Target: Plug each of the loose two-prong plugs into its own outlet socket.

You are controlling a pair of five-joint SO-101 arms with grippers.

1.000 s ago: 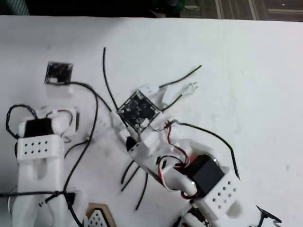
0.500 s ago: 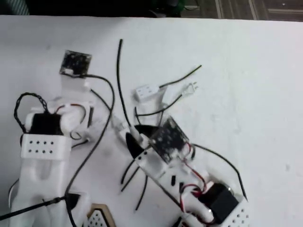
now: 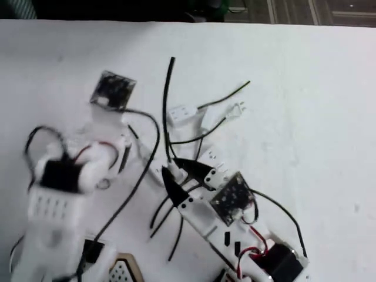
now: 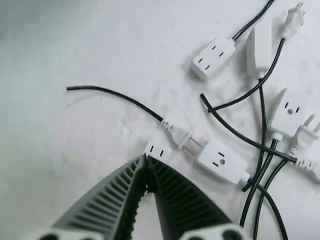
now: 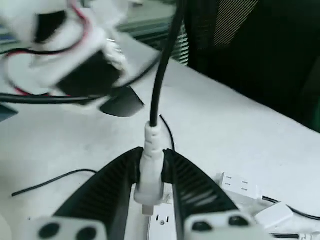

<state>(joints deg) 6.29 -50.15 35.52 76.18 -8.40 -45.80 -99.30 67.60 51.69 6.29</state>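
Observation:
My right gripper (image 5: 149, 200) is shut on a white two-prong plug (image 5: 150, 167) held upright, its black cord (image 5: 165, 65) rising away. Directly under the plug lies a white outlet socket (image 5: 160, 220). In the high view this gripper (image 3: 173, 169) sits at the table's middle, the cord (image 3: 167, 100) running toward the far side. My left gripper (image 4: 146, 167) is shut with nothing in it, its tips beside a small white socket (image 4: 157, 151). A corded plug (image 4: 176, 135) lies on the table with its prongs just short of another socket (image 4: 220, 161).
More white sockets (image 4: 212, 57) (image 4: 287, 107) and loose plugs (image 4: 295, 12) (image 4: 306, 136) lie among tangled black cords (image 4: 260, 125). In the high view a socket (image 3: 182, 113) and a plug (image 3: 238, 108) lie beyond the right gripper. The left arm (image 3: 59, 176) stands close by.
The right arm has drawn back toward the table's front with the plug, its cord swinging right. The left arm has shifted right and a little back.

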